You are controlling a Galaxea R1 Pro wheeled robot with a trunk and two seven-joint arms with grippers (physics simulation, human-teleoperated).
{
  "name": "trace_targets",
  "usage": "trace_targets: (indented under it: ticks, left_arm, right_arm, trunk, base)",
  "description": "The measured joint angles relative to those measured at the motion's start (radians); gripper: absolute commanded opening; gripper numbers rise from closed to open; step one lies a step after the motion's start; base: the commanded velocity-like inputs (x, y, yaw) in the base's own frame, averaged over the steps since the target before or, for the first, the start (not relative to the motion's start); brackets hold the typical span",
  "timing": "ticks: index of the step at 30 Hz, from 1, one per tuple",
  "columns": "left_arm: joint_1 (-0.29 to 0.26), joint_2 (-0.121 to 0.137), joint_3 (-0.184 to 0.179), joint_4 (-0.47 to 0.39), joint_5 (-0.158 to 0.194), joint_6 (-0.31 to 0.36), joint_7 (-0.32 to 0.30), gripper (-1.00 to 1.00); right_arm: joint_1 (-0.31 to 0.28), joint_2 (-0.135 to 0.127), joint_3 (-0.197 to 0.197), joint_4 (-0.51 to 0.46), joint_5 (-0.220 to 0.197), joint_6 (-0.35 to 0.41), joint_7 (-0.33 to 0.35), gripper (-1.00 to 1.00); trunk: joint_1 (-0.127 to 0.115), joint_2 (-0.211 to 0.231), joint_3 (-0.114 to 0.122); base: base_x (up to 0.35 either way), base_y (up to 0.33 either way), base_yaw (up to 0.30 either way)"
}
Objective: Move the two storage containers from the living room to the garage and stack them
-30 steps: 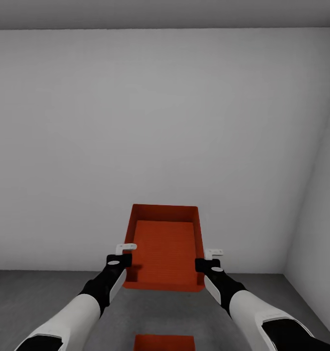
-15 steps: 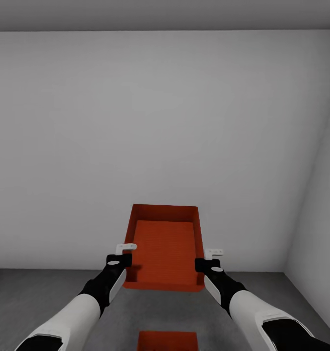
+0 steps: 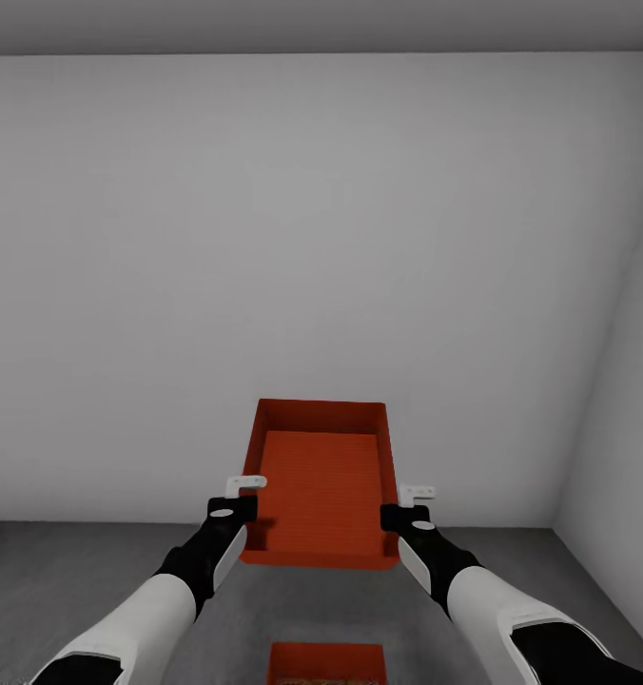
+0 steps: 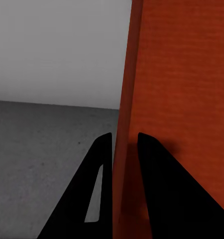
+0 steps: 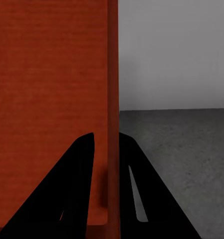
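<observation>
2 orange-red containers are in play in the garage: the held container (image 3: 321, 483) hangs in front of the robot's chest, pinched at both side walls, while the lower container (image 3: 326, 663) sits on the dark grey floor (image 3: 65, 580) partly in view at the near edge of the head view. The left claw (image 3: 238, 499) is clenched on the left wall, its fingers (image 4: 159, 199) straddling the thin edge, and the right claw (image 3: 409, 506) is likewise clamped on the right wall, as the right wrist view confirms. Compared with 1 second ago, more of the lower container shows beneath the arms, while the arms and the held box keep their pose; I judge the base or head has crept into alignment. Lowering the held box squarely onto the lower one looks like the next step.
</observation>
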Motion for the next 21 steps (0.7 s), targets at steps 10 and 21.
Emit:
trace_targets:
  ticks: [10, 21]
  left_arm:
    - [0.0, 0.0, 0.0, 0.0, 0.0, 0.0, 0.0, -1.0]
    - [0.0, 0.0, 0.0, 0.001, 0.0, 0.0, 0.0, -1.0]
  right_arm:
    - [0.0, 0.0, 0.0, 0.0, 0.0, 0.0, 0.0, -1.0]
    - [0.0, 0.0, 0.001, 0.0, 0.0, 0.001, 0.0, -1.0]
  trunk:
    - [0.0, 0.0, -0.016]
    - [0.0, 0.0, -0.034]
  base:
    - [0.0, 0.0, 0.0]
    - [0.0, 0.0, 0.0]
